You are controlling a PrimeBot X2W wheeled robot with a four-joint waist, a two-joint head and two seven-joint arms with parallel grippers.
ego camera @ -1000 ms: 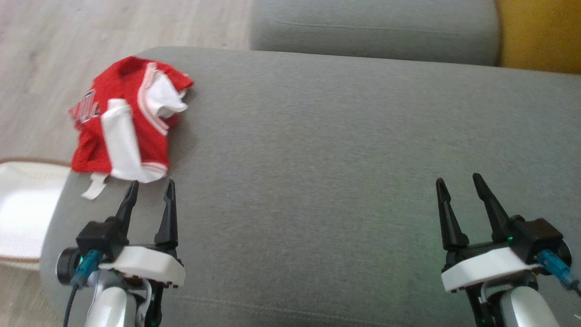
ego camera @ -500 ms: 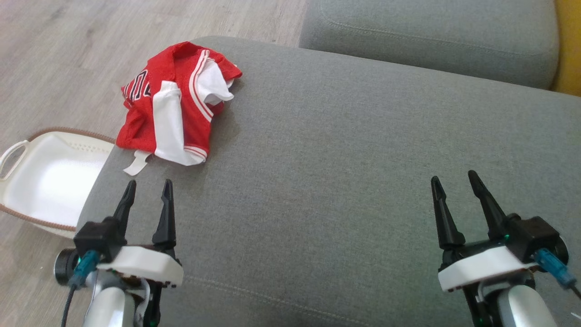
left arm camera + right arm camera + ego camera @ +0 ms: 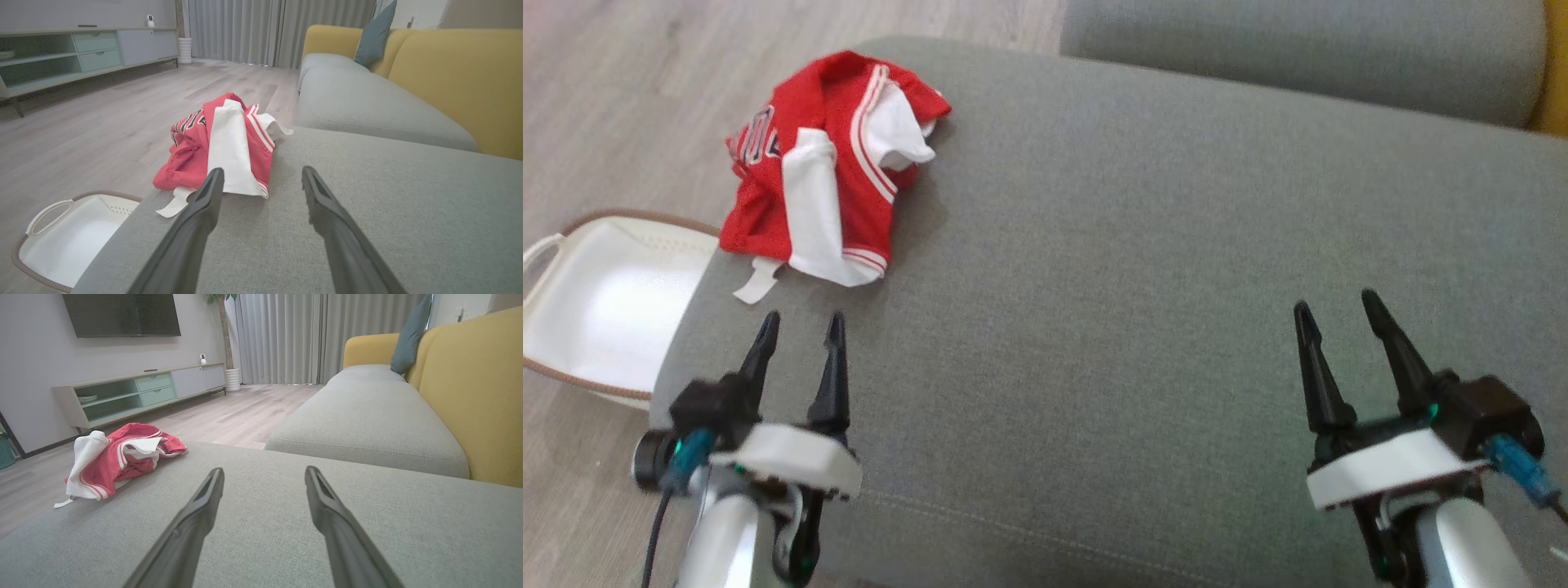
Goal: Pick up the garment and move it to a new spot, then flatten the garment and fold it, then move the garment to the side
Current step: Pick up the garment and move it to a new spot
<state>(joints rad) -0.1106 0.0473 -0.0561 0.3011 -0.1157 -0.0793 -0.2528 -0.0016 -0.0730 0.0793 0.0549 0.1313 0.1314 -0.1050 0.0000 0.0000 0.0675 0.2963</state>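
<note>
The garment (image 3: 829, 167) is a red and white jersey, lying crumpled at the far left corner of the grey cushion (image 3: 1143, 269). A white strap trails from its near edge. In the left wrist view the garment (image 3: 224, 147) lies just beyond the fingertips. My left gripper (image 3: 801, 328) hovers open a short way in front of it, nothing between its fingers. My right gripper (image 3: 1330, 304) stands open over the cushion's right side, far from the garment (image 3: 118, 461), and holds nothing.
A white basket (image 3: 596, 302) with a brown rim sits on the wooden floor at the cushion's left end. A second grey seat cushion (image 3: 1298, 57) lies beyond, with a yellow sofa back (image 3: 461, 81) to the right. The cushion's middle and right are bare fabric.
The head camera has swung, shifting the whole picture and bringing the basket further into view. Both grippers stay open, and the garment lies as before.
</note>
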